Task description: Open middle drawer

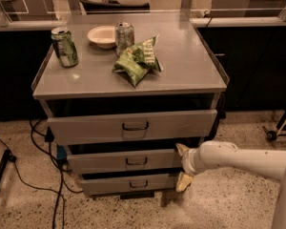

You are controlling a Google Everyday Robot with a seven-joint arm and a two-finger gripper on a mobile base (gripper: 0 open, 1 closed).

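The middle drawer (105,160) is the second of three grey drawer fronts, with a small dark loop handle (136,161) at its centre. It is shut. My gripper (181,166) comes in from the right on a white arm (238,159) and sits at the right end of the middle drawer front, well right of the handle. One pale finger (182,149) shows at the drawer's upper edge and another (183,181) lower, beside the bottom drawer. The jaws stand apart and hold nothing.
The top drawer (131,125) and bottom drawer (128,183) are also shut. On the cabinet top (190,66) are a green can (64,46), a white bowl (102,36), a silver can (124,36) and a green chip bag (137,60). Black cables (38,161) lie on the floor at left.
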